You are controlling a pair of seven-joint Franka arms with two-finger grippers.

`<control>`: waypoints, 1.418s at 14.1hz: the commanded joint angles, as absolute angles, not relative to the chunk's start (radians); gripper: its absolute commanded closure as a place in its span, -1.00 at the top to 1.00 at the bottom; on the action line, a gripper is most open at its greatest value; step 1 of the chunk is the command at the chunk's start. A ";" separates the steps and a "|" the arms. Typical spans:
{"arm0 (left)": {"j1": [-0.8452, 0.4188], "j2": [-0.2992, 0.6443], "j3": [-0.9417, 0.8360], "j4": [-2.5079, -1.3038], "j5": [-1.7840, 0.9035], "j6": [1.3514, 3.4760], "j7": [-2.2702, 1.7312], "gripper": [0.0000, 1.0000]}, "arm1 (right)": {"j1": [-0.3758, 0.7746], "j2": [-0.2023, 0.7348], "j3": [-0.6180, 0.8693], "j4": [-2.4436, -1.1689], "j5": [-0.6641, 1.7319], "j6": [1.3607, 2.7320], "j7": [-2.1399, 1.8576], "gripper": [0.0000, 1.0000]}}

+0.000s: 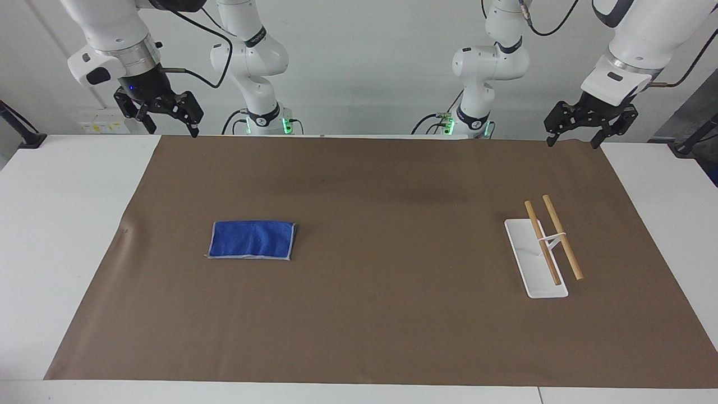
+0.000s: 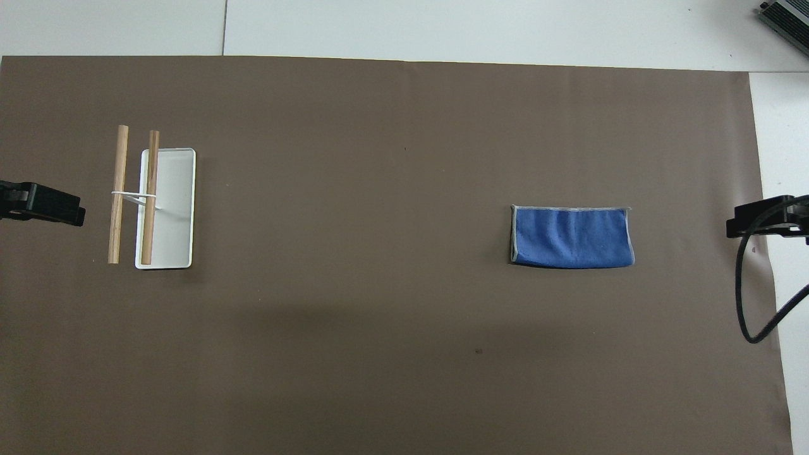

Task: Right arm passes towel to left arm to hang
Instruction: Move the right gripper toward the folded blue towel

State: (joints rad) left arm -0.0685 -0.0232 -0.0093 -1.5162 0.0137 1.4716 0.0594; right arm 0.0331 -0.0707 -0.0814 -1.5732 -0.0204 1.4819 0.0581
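Desk [image 1: 67,235] carried a brown mat [image 1: 392,314] across most of the frame. Left pincer [image 1: 589,126] hung upper right, right pincer [image 1: 160,109] upper left, both spread and empty, apparently waiting. Rack [image 1: 535,264] sat right of centre near the left arm, likely for hanging. Towel [image 1: 251,240] lay flat left of centre, within the right arm's reach.
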 commanded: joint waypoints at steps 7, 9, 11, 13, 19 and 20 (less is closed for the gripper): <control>-0.063 -0.043 -0.012 -1.532 0.021 1.459 0.061 1.00 | 0.035 -0.113 -0.075 -1.638 -0.005 1.506 0.107 1.00; -0.063 -0.043 -0.012 -1.532 0.021 1.459 0.061 1.00 | 0.035 -0.133 -0.075 -1.678 -0.005 1.523 0.101 1.00; -0.063 -0.043 -0.012 -1.532 0.021 1.459 0.061 1.00 | 0.035 -0.136 -0.074 -1.687 -0.005 1.525 0.095 1.00; -0.063 -0.043 -0.012 -1.532 0.021 1.459 0.061 1.00 | 0.037 -0.138 -0.072 -1.710 -0.005 1.535 0.098 1.00; -0.063 -0.043 -0.012 -1.532 0.021 1.459 0.061 1.00 | 0.038 -0.126 -0.032 -1.877 -0.002 1.771 0.097 1.00; -0.063 -0.043 -0.012 -1.532 0.021 1.459 0.061 1.00 | 0.038 -0.126 -0.026 -1.903 0.000 1.798 0.098 1.00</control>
State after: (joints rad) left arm -0.0685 -0.0232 -0.0093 -1.5162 0.0138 1.4716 0.0594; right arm 0.0414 -0.1046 -0.0370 -1.8353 -0.0158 1.7378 0.0829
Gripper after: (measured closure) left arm 0.000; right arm 0.000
